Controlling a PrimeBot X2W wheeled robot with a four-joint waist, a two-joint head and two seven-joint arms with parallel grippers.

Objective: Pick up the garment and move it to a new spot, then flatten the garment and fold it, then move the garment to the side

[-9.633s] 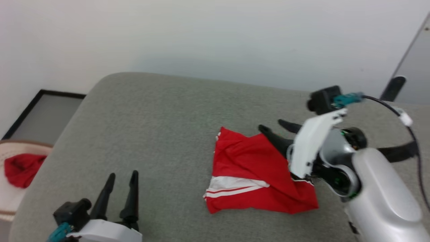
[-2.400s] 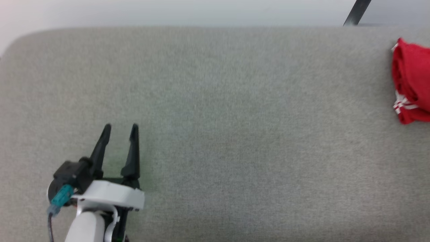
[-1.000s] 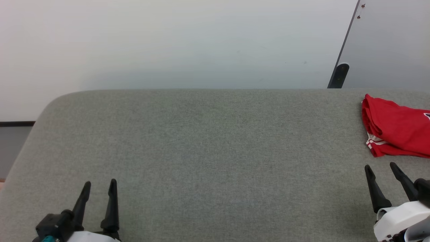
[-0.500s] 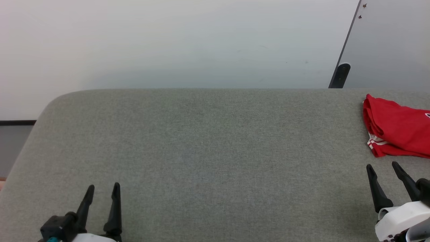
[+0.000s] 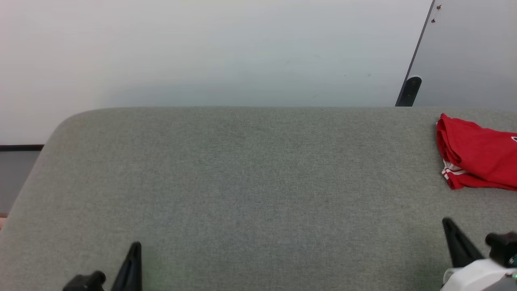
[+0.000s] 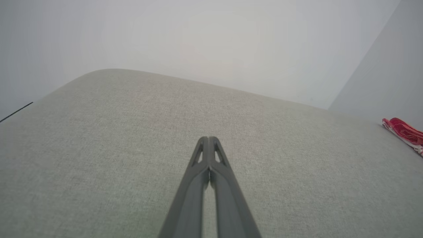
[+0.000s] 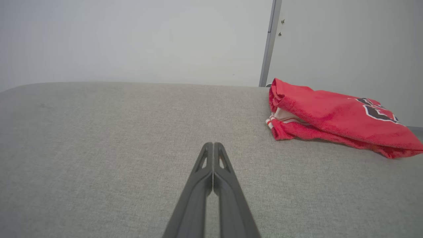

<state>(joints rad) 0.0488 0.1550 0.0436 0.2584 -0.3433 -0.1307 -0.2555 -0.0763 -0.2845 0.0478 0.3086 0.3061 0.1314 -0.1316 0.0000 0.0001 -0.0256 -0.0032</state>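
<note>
Garment [image 5: 476, 157] lies folded at the far-right end of the grey fabric surface [image 5: 242, 182], cut off by the head view's right edge. Surface takes up most of that view and has a rounded corner at left. White wall [image 5: 202, 52] behind it. Grey panel [image 5: 472, 52] at upper right, with a small black piece [image 5: 411, 87] at its lower edge. Right wrist view shows the garment as a loose red stack: white-and-red striped trim pokes out at its left end, and part of a black, white-outlined number sits on top toward the right. Right gripper [image 5: 447, 224] is low at the right, near the garment but not touching it; fingers pressed together, nothing between them. Left gripper [image 5: 135, 248] is low at the left, well apart from the garment; fingers likewise closed tip to tip, empty.
</note>
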